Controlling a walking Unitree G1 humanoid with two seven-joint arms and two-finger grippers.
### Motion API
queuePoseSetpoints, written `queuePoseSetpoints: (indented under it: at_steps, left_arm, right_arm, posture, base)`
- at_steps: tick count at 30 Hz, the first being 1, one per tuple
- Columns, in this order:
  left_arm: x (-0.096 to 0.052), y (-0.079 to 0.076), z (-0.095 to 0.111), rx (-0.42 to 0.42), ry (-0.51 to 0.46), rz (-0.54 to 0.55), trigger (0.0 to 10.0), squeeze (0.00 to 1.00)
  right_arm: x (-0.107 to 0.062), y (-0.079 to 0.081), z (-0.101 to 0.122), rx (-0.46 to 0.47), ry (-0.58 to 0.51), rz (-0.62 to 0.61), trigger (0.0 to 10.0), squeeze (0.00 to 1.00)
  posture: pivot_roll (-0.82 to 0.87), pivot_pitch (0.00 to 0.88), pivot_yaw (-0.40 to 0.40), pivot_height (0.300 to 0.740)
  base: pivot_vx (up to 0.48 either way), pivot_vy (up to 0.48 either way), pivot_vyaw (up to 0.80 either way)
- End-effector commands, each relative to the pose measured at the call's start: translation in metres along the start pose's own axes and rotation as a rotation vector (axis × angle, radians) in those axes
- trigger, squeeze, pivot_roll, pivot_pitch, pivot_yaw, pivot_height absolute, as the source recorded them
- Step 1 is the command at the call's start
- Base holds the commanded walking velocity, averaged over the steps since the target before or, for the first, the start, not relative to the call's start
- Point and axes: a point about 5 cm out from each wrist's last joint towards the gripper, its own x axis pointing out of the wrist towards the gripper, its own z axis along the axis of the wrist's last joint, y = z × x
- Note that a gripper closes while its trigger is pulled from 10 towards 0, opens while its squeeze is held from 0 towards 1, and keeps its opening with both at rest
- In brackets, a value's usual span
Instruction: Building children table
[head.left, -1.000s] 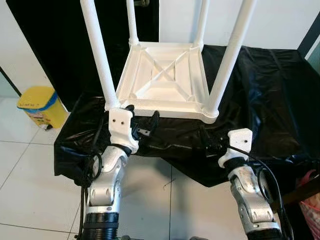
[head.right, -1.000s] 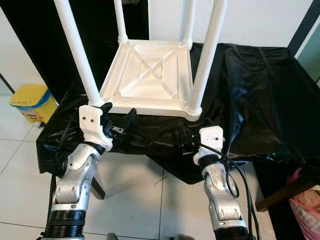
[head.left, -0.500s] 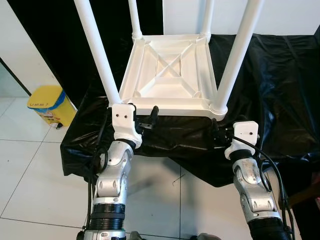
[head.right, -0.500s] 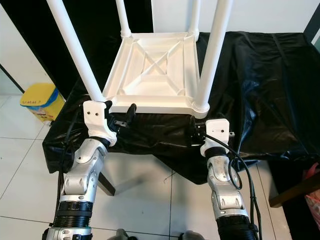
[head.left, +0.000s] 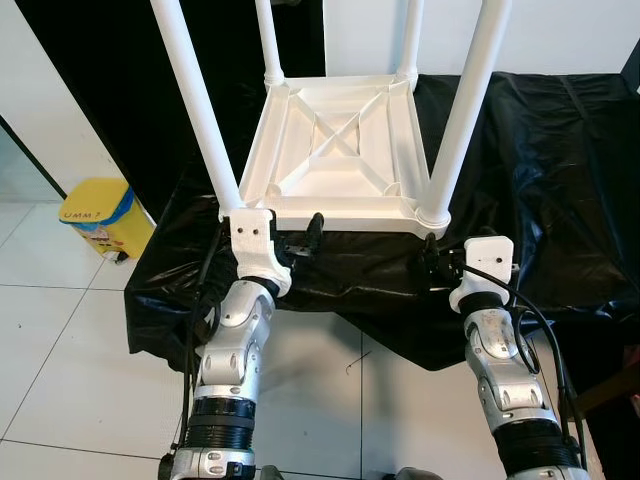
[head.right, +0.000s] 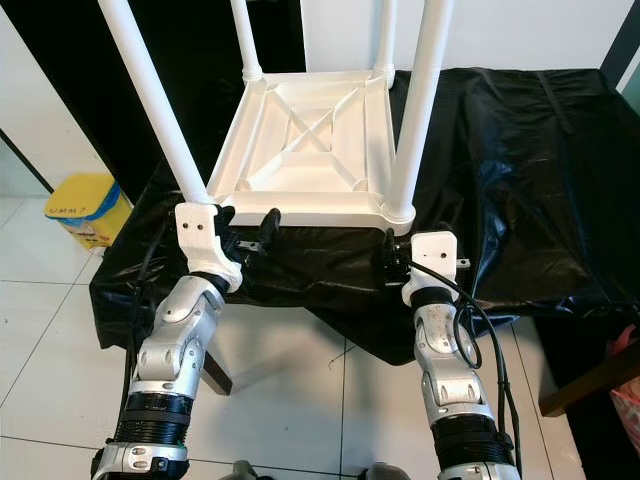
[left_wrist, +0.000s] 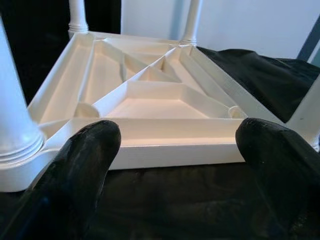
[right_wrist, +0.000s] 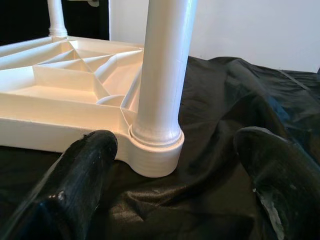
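Four white legs stand up from the children's table (head.left: 340, 150), which lies upside down on a black cloth (head.left: 540, 200), so from where I stand the legs look already fitted and the step in hand seems to be taking hold of the near edge, perhaps to turn it over. In the left eye view the left gripper (head.left: 292, 240) sits just before the near left corner and the right gripper (head.left: 432, 262) just below the near right leg (head.left: 455, 130); a yellow bin (head.left: 95, 215) stands on the tiled floor off to the left. The left wrist view shows that gripper's fingers (left_wrist: 75, 165) spread wide with nothing between them, facing the table's near rim (left_wrist: 175, 150) and its ribbed underside. The right wrist view shows those fingers (right_wrist: 80, 175) likewise parted and empty, straddling the leg's round socket (right_wrist: 156, 152) without touching it. Next, I'd judge, both must ease forward evenly and close.
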Motion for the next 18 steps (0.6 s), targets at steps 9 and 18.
queuePoseSetpoints:
  at_steps: [9,18]
  left_arm:
    - [-0.001,0.005,-0.005,0.045,0.005,0.011,10.0,0.0]
    - [-0.002,0.006,-0.005,0.056,0.001,-0.01,10.0,0.0]
  right_arm:
    - [-0.006,0.008,-0.005,0.001,0.007,0.016,10.0,0.0]
    - [-0.007,0.014,-0.006,0.002,0.0,0.051,10.0,0.0]
  posture:
    - [-0.15,0.032,0.054,0.74]
    - [-0.15,0.019,0.05,0.74]
  base:
    - [0.0,0.0,0.0]
    - [0.0,0.0,0.0]
